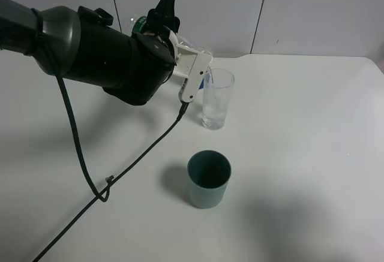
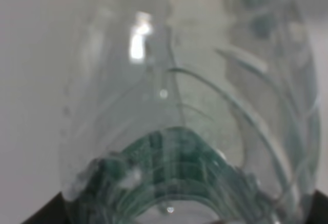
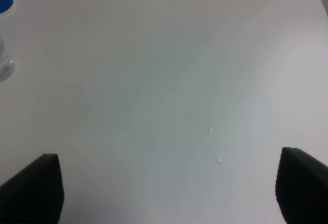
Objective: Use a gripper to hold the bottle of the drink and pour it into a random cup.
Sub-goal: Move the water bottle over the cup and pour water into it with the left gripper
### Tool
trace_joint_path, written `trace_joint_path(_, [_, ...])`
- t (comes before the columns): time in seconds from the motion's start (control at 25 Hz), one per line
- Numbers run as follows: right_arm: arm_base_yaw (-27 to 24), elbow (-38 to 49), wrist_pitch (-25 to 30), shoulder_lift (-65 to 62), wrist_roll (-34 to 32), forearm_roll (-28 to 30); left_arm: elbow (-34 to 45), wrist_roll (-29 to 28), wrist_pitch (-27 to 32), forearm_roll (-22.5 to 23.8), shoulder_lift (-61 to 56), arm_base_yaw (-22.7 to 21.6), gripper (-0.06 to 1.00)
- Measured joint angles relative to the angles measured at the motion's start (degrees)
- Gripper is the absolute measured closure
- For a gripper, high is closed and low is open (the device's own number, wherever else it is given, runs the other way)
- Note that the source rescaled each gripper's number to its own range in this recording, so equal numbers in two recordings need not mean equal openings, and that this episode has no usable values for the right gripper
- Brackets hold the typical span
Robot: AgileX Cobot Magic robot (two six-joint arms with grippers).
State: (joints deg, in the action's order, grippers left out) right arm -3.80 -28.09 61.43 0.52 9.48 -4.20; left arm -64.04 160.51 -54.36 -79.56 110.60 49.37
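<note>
Bench (image 1: 312,154) white. Left arm (image 1: 102,52) reaches over far-left part. Left hand (image 1: 193,73) clamped on bottle (image 2: 179,106), which is tipped, off bench, at rim of cup (image 1: 217,100). Cup stands near far edge, mid. Teal cup (image 1: 208,178) closer to front edge. Right hand (image 3: 169,188) wide apart above bench.

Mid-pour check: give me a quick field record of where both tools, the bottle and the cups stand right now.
left tool: black gripper fingers, shut on the bottle, near the tumbler's rim
bottle: small clear plastic bottle with dark green label, appears tipped toward the tumbler; largely hidden in the high view
target cup: tall clear straight-sided tumbler, upright
liquid level: cannot tell
other cup: opaque teal cup, upright, apart from the tumbler, nearer the camera
right tool: open, holding nothing, over bare white table
</note>
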Motion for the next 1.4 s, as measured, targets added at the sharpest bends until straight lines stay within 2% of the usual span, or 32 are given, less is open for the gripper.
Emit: trace_joint_path(1.4, [0.0,0.0,0.0,0.0,0.0,0.0,-0.06,0.46,-0.48,1.91,0.0,0.0,0.94])
